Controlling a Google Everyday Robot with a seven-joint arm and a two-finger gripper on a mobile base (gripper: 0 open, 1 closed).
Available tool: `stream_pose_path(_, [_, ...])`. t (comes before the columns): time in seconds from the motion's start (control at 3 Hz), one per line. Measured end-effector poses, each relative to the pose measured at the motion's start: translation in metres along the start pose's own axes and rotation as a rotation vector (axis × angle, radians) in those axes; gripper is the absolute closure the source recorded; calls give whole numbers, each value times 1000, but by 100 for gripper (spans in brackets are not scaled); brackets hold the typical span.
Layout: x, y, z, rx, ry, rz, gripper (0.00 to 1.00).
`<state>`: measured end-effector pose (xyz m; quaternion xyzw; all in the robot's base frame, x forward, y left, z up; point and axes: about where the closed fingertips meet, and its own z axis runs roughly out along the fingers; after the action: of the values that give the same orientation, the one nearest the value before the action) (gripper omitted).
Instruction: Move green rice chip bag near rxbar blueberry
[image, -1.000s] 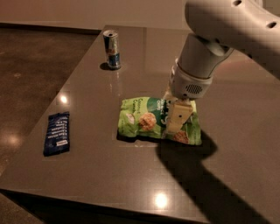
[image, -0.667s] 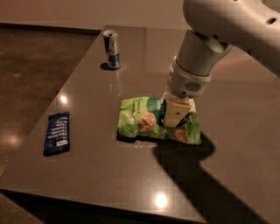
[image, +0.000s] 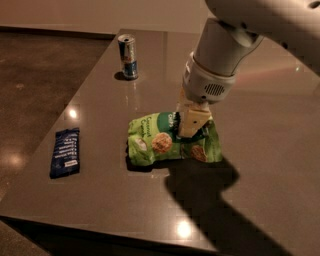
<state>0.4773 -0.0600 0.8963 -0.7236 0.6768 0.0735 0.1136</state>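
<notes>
The green rice chip bag (image: 155, 141) lies near the middle of the dark table, crumpled, its left end bulging. My gripper (image: 190, 131) comes down from the upper right and is shut on the bag's middle-right part, its cream fingers (image: 192, 120) pinching the pouch. The rxbar blueberry (image: 65, 152), a flat dark-blue bar, lies near the table's left edge, well to the left of the bag with bare table between them.
A blue-silver drink can (image: 128, 56) stands upright at the back left of the table (image: 100, 205). The table's left and front edges drop to a dark floor. My arm's shadow falls to the right of the bag.
My gripper has moved a little to the left with the bag, which has shifted left toward the blue bar and bunched up more. The bar and the can have not moved.
</notes>
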Motion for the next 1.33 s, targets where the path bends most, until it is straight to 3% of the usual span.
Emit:
stream_pose_path(0.33, [-39,12,-6,-31,-77,-64,100])
stream_pose_path(1.0, [-90,28,-10,-86,-183,-133,100])
stream_pose_path(1.33, [-109,38,-5,-120,-218,-160,87])
